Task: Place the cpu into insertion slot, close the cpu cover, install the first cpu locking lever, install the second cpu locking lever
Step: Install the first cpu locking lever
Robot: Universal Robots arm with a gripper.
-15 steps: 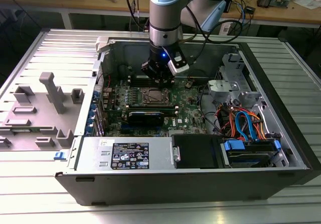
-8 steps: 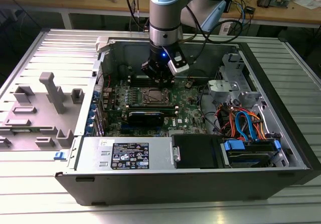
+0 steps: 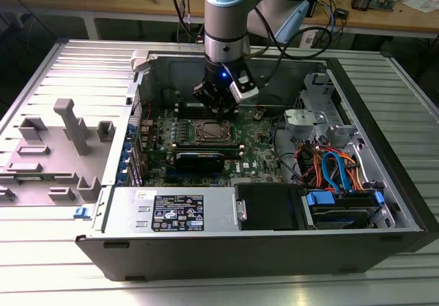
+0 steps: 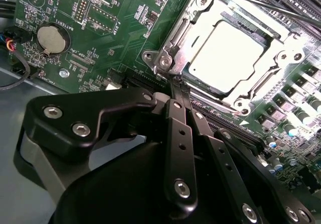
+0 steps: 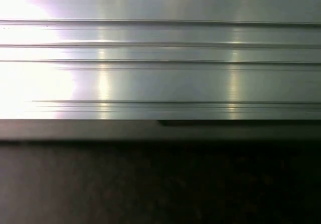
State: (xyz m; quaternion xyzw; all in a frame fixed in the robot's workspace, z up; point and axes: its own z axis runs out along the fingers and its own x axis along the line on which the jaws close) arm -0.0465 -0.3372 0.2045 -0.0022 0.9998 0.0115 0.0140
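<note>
**Hand closed at socket corner, cpu seated**

We see the hand [image 4: 176,83] with its fingers [image 4: 175,128] pressed together, tips down at the corner of the cpu cover [image 4: 200,30], right by a thin locking lever [image 4: 261,4] that runs across the top right of the second wrist view. We can't tell whether anything is pinched between the tips.

The cpu [image 4: 228,50] sits flat in the insertion slot [image 4: 253,83], centre right of that frame, silver top showing through the cover's cut-out. The cover lies down around it.

In the exterior view the hand [image 3: 218,103] hangs upper centre, just above the slot [image 3: 211,132] on the green motherboard [image 3: 257,148] inside the open computer case [image 3: 384,182]. Case rests on a ribbed metal tabletop [image 3: 68,66]; a grey fixture [image 3: 65,124] stands at frame left.
</note>
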